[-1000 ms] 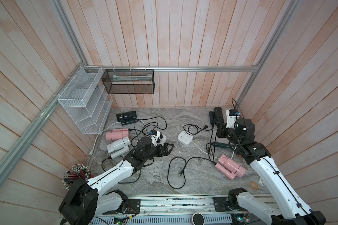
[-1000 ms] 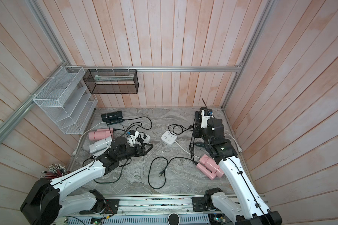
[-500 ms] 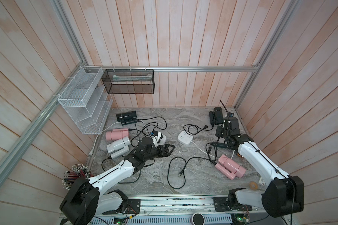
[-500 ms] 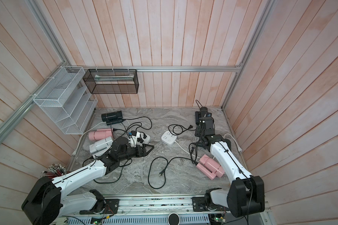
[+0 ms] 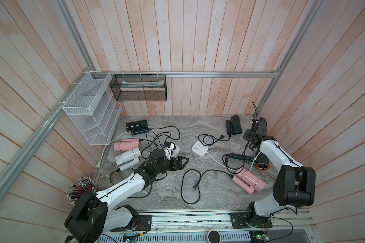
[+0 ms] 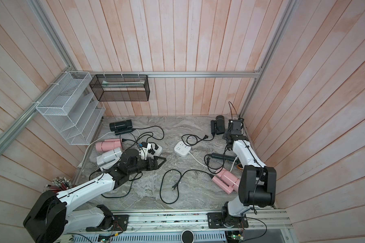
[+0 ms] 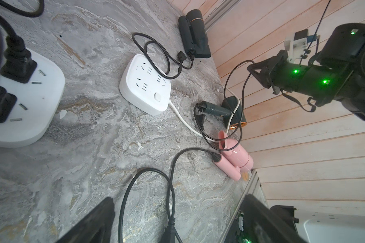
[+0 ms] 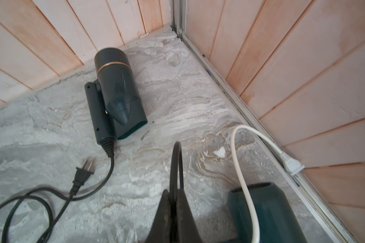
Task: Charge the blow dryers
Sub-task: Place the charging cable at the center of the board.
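wire rack [image 5: 89, 117]: white, on the left wall; black mesh basket [image 5: 138, 90] beside it on the back wall
back-left dryer [image 5: 136, 126]: black, folded, on the marble floor [image 5: 167, 197] below the rack, cord running into a tangle
pink dryer [image 5: 125, 145]: folded, at the left edge of the floor, touching the grey dryer [image 5: 128, 156] in front of it
left strip [image 5: 174, 150]: white, just right of that pair, black plugs seated in it
left gripper [image 5: 182, 163]: low over the floor just in front of the left strip, fingers [image 7: 89, 223] spread wide, gripping nothing; in the wrist view a loose cord lies on the floor beyond the gap
centre strip [image 5: 200, 149]: white, mid-floor, apart from both arms; a cord loop rests across one corner, white lead [image 5: 215, 161] trailing right
loose plug [image 5: 195, 187]: on the floor in front of the centre strip, on the cord from the right pink dryer
back-right dryer [image 5: 234, 127]: black, folded, near the back right corner; its plug [image 8: 82, 170] flat on the floor, near the centre strip but apart
right pink dryer [image 5: 248, 182]: folded, front right of the floor
right gripper [image 8: 173, 193]: up off the floor near the right wall, fingers pinched together on a loop of black cord [image 8: 176, 160]
dark dryer [image 5: 261, 163]: below the right gripper by the right wall, copper-rimmed barrel, handle flat and pointing left, white lead draped over it
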